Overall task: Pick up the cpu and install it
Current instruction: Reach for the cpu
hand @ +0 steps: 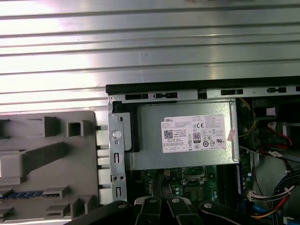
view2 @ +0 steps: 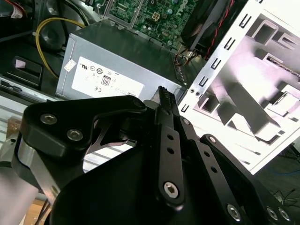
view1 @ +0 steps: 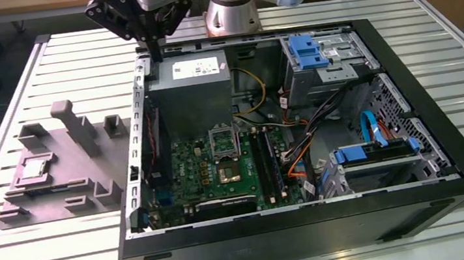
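The hand hangs above the power supply's far left corner in the exterior view, just inside the side wall of the open case. Its fingers are drawn together, with no gap showing between them, and they hold nothing. The cpu lies well apart from the hand, lower down and outside that case wall. It sits flat in a shallow seat on the grey fixture, which rests on the slatted worktop towards the exterior view's left of the hand. It looks a thin, stiff, very light square with a smooth metal top, so weight should be no concern, but a slip or a tilt would be. Its underside contacts are likely delicate, and a hard squeeze or a scrape against the seat could harm it. The sensible hold would be on two opposite edges, fingers coming straight down with the chip kept level, since the flat top offers nothing to pinch. The low walls of the seat may leave little room beside those edges, though how much cannot be made out. The board meant to receive it lies below the hand, deeper in the case.
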`<state>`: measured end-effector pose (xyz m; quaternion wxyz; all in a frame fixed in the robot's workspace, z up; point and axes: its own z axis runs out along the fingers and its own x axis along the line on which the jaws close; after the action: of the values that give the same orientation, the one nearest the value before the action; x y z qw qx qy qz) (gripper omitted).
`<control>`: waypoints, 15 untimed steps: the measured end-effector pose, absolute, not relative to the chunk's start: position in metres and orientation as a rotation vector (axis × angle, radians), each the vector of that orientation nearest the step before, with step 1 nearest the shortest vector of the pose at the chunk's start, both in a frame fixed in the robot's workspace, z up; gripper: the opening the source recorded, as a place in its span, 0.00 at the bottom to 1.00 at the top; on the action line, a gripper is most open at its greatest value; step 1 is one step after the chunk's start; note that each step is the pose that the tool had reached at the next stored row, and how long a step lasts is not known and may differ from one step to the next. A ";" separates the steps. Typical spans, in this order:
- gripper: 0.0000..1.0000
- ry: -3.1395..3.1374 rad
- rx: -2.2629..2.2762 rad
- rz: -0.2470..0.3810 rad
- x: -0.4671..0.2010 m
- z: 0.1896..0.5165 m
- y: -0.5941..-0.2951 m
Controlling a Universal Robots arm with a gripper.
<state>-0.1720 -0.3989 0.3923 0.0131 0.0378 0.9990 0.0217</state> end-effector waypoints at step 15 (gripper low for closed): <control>0.11 3.113 0.118 0.068 -0.175 0.392 -0.399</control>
<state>-0.1754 -0.3989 0.3921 0.0130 0.0379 0.9990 0.0217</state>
